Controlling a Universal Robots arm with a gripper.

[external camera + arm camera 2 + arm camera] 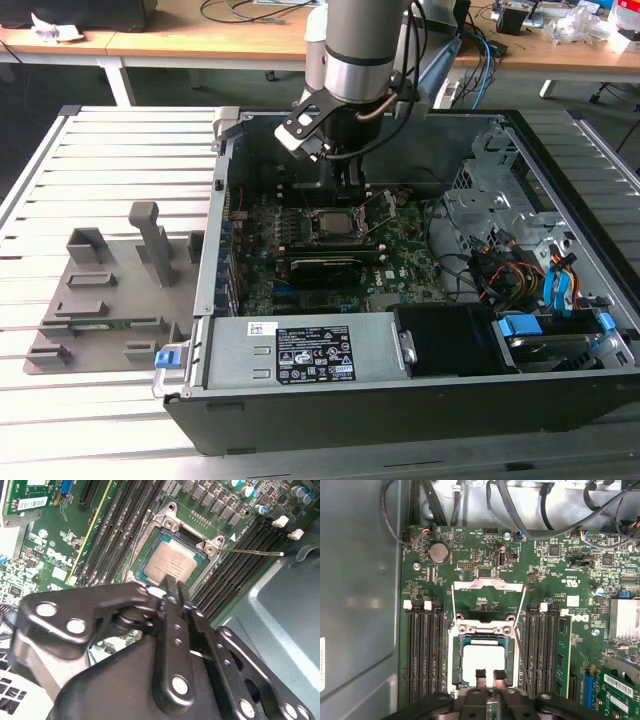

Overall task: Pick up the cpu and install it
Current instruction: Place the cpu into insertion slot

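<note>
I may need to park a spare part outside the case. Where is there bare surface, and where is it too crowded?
Bare slats of the table lie at the exterior view's left, between the grey fixture tray and the table's far edge. Inside the computer case it is crowded: the gripper hangs over the cpu, and memory slots flank the socket.

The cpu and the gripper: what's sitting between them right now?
Nothing. In the first wrist view the gripper hangs directly over the near edge of the cpu, and no cable or part comes between them. Whether they touch cannot be told.
</note>
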